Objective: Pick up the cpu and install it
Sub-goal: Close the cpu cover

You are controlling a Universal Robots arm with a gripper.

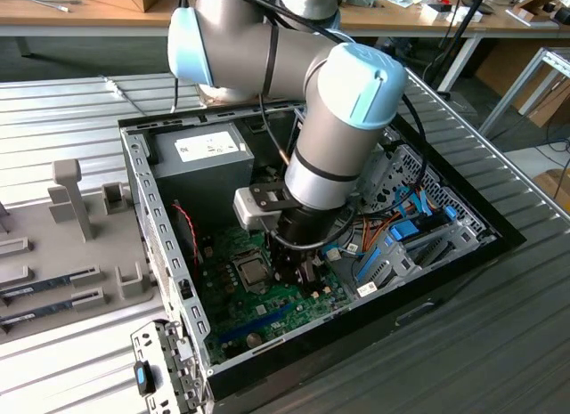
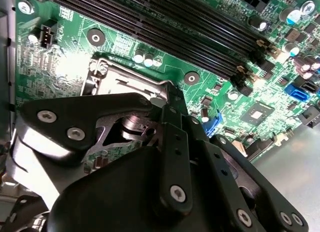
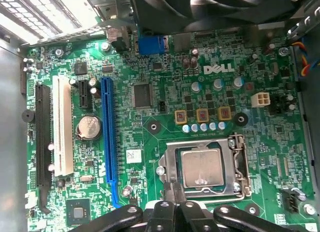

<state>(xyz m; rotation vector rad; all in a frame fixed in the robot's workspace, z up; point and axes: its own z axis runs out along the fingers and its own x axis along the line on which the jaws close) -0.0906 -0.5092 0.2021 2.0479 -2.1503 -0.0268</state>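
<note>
Case (image 1: 142,174) lies open on the bench, and the arm (image 1: 346,120) reaches down into it over the board (image 1: 267,312). The cpu (image 3: 202,167) lies flat in the socket (image 3: 170,164) near the middle of the board, with the metal frame around it. The gripper (image 3: 172,189) hangs at the socket's edge, just beside the cpu. Its fingers are drawn together with nothing between them, as far as I can see; whether they touch the frame I cannot tell.

To my eye, seating is the work here. It wants the tips square to the socket, light pressure, and clearance from the small capacitors (image 3: 203,126) nearby.

The first wrist view gives the cpu's top plainly, level in its frame. In the second wrist view the gripper's body lies across the socket. The exterior view adds the arm's lean and the cables (image 1: 383,229) close beside it.
</note>
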